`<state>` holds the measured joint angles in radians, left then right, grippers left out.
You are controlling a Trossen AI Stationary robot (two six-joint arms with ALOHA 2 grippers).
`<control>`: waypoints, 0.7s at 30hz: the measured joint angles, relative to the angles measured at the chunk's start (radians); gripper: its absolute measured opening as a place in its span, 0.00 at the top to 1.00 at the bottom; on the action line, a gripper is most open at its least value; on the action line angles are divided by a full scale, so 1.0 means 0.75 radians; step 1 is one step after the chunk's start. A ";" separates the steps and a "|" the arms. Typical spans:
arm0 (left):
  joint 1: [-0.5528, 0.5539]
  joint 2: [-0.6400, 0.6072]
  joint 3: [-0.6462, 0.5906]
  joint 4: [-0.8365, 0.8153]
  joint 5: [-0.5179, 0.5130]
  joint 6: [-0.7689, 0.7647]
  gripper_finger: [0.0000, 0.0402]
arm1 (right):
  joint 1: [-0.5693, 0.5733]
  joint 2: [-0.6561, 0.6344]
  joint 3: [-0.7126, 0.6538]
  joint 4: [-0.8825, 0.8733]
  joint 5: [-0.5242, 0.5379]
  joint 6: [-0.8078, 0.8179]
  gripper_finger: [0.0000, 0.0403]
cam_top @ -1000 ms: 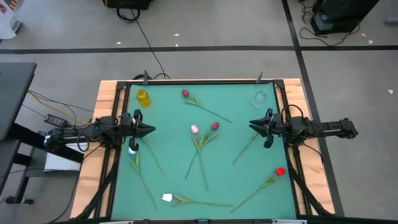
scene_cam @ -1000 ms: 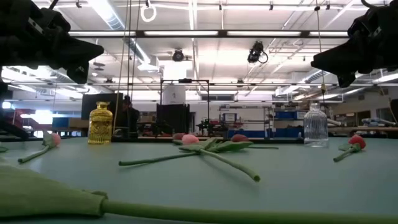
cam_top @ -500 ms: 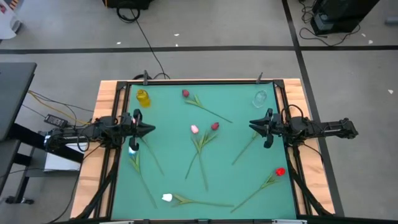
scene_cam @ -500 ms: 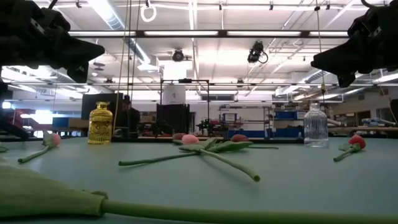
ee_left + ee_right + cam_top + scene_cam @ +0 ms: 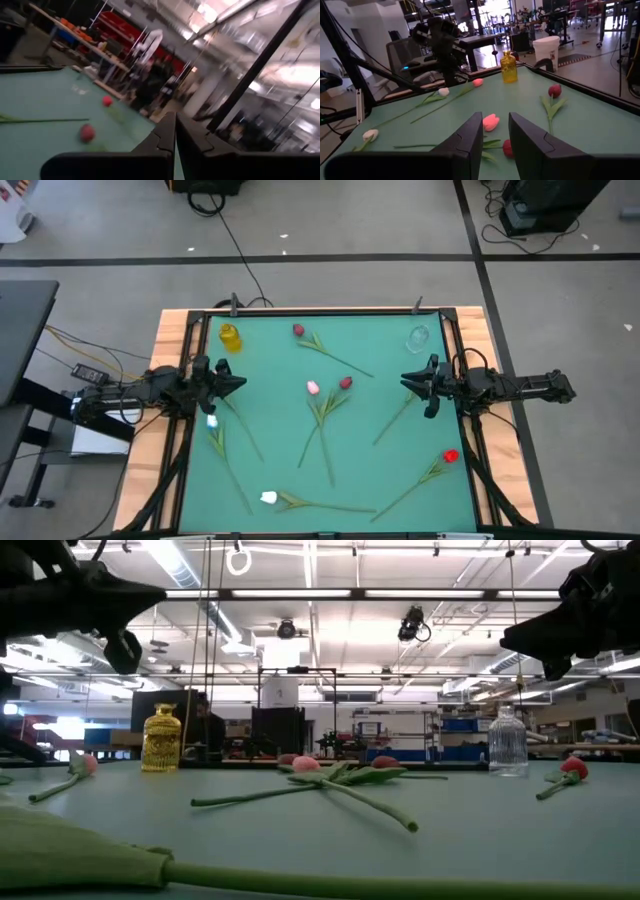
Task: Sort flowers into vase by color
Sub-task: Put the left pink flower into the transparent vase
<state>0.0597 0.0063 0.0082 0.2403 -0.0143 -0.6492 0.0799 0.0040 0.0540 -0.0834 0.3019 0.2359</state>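
Several artificial tulips lie flat on the green table [image 5: 280, 420]. A dark red one [image 5: 298, 331] lies at the far side. A pink one [image 5: 312, 388] and a dark red one [image 5: 346, 383] lie mid-table with crossed stems. A bright red one [image 5: 450, 456] lies near right, a white one [image 5: 268, 498] near the front edge, and a pale one [image 5: 211, 420] below my left gripper. A yellow vase [image 5: 229, 337] stands far left and a clear vase [image 5: 417, 338] far right. My left gripper [image 5: 243, 381] hovers shut and empty at the left edge. My right gripper [image 5: 403, 383] hovers open and empty at the right edge.
A bare green stem [image 5: 392, 423] runs from under my right gripper toward the table's middle. A raised dark frame [image 5: 320, 311] borders the table. The right wrist view shows a pink bud [image 5: 478, 82] and a pale bud [image 5: 443, 91] near my left arm.
My left gripper has turned about its wrist and risen a little at the table's left edge. The flowers and vases lie where they were.
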 joint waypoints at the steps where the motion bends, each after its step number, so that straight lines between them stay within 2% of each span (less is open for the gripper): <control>1: 0.000 0.000 0.000 0.018 -0.003 -0.014 0.95 | 0.000 0.000 0.000 0.000 0.000 0.000 0.74; 11: 0.000 0.000 0.000 0.054 -0.054 0.084 0.95 | 0.000 0.000 0.000 0.001 0.001 -0.003 0.74; 15: 0.000 0.000 0.001 0.054 -0.055 0.092 0.95 | 0.000 0.001 0.000 0.024 0.061 -0.041 0.74; 17: -0.001 0.000 0.000 0.053 -0.080 0.032 0.95 | 0.000 0.000 0.000 0.089 0.058 0.081 0.74; 21: 0.000 0.000 0.000 0.045 -0.220 -0.014 0.95 | 0.000 0.000 0.000 0.292 0.052 0.556 0.74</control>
<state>0.0597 0.0063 0.0085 0.2739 -0.1797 -0.6597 0.0799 0.0042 0.0544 0.1354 0.3413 0.6530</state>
